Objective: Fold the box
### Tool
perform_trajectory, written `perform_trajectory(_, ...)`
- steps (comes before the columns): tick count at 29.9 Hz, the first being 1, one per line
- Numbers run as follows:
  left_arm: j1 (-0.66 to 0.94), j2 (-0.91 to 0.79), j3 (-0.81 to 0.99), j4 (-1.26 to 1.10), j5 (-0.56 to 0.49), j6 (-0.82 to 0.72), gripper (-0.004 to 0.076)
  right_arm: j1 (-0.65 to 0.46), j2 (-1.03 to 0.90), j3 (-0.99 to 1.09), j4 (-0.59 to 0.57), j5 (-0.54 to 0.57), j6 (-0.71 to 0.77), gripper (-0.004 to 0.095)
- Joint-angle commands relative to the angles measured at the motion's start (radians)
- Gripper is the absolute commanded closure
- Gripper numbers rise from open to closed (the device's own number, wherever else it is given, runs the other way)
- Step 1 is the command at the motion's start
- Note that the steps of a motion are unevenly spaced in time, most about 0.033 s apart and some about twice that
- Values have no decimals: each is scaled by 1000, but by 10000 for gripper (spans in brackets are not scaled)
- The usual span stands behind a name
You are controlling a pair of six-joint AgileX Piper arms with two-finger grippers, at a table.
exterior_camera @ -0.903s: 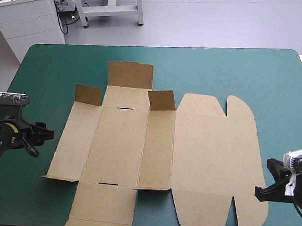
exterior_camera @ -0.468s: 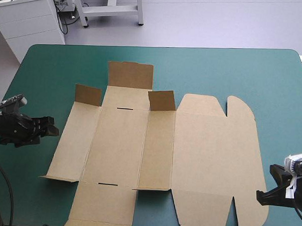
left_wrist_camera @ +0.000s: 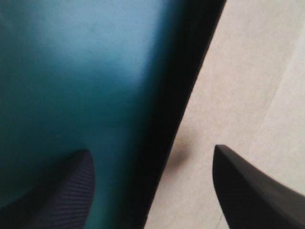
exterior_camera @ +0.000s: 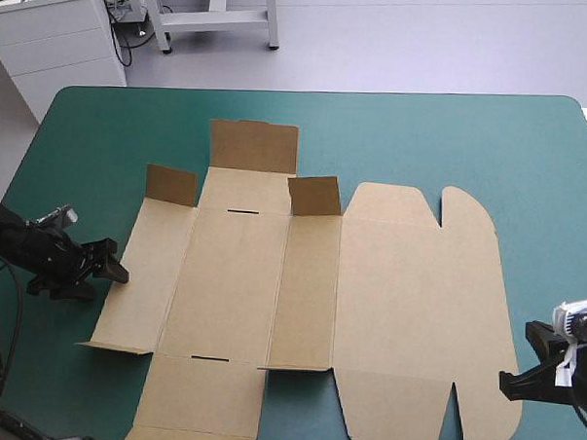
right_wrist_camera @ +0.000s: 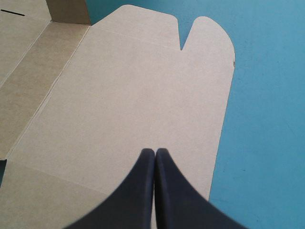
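We see the brown box point(exterior_camera: 310, 289) lying mostly flat mid-table on the teal-green cover point(exterior_camera: 472, 140). Our left gripper point(exterior_camera: 114, 267) gapes empty, the box's left edge between its fingers point(left_wrist_camera: 252, 191). Our right gripper point(exterior_camera: 508, 379), closed on nothing, hovers just beyond the box's right edge.

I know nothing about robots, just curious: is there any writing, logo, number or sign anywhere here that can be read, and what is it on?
There is none to read.
The box is plain brown board with no print, label or logo in any view.
The teal-green cover of the table bears no words or signs either.
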Motion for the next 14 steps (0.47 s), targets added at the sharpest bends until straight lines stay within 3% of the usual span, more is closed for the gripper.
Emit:
perform_trajectory(1,-38,-36,-17,-18,103,14,232,-3,12,-22,-24,-55,-1,926)
perform_trajectory(14,-154,-46,21,-90,105,33,233,-3,12,-22,-26,3,-1,926)
